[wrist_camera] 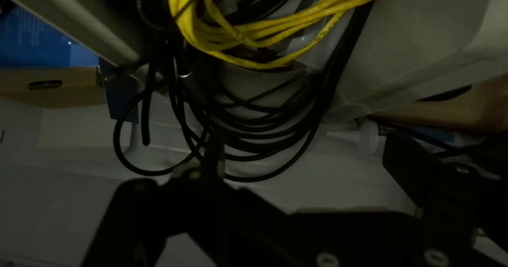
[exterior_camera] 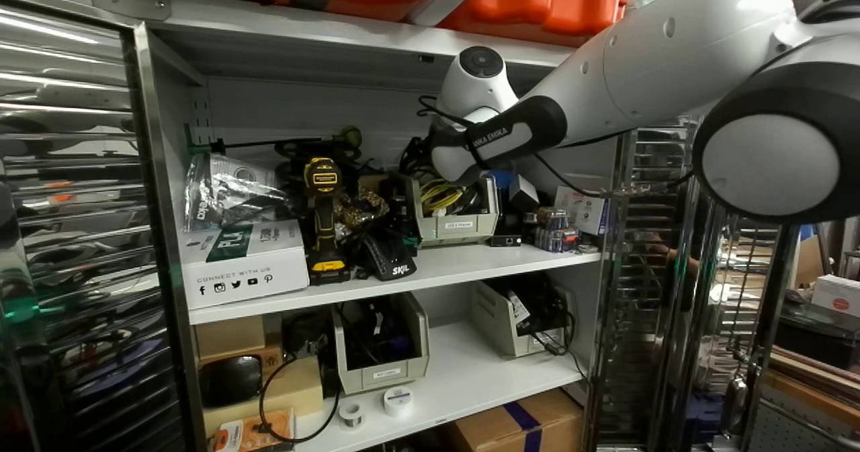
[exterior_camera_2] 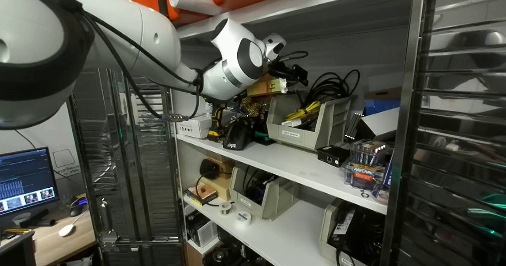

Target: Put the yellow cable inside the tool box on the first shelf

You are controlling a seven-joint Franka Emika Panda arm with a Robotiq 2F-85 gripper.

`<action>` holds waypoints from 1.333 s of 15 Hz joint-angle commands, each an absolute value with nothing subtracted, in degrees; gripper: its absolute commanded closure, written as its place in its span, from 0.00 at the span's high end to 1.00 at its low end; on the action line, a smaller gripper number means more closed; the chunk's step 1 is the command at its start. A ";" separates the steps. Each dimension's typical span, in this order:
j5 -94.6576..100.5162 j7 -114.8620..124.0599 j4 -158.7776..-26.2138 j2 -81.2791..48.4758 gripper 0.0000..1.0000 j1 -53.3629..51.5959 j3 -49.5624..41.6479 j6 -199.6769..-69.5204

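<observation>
Gaping wide, empty jaws near tool box (exterior_camera_2: 333,118), yellow cable (exterior_camera_2: 305,111) coiled inside

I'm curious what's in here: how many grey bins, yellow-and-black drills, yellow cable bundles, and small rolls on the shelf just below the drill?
Grey bins: 3
Yellow-and-black drill: 1
Yellow cable bundle: 1
Small rolls: 2
Total: 7

"What sort of place is this?"
"A lab or workshop, can't tell which: robot arm (exterior_camera: 672,56), drill (exterior_camera: 324,220), labelled bin (exterior_camera_2: 308,138)."
"Anything else?"
"A desk (exterior_camera_2: 51,248) with a computer screen (exterior_camera_2: 23,175) and mouse (exterior_camera_2: 66,230)."
</observation>
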State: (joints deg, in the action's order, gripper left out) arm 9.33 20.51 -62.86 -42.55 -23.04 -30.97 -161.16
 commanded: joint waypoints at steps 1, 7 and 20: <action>8.29 18.85 -65.12 -39.22 1.00 -23.42 -28.22 -161.00; 6.05 10.38 -78.36 -27.40 1.00 -23.12 -17.79 -154.49; -1.22 4.75 -106.65 3.87 1.00 -8.73 -0.09 -109.39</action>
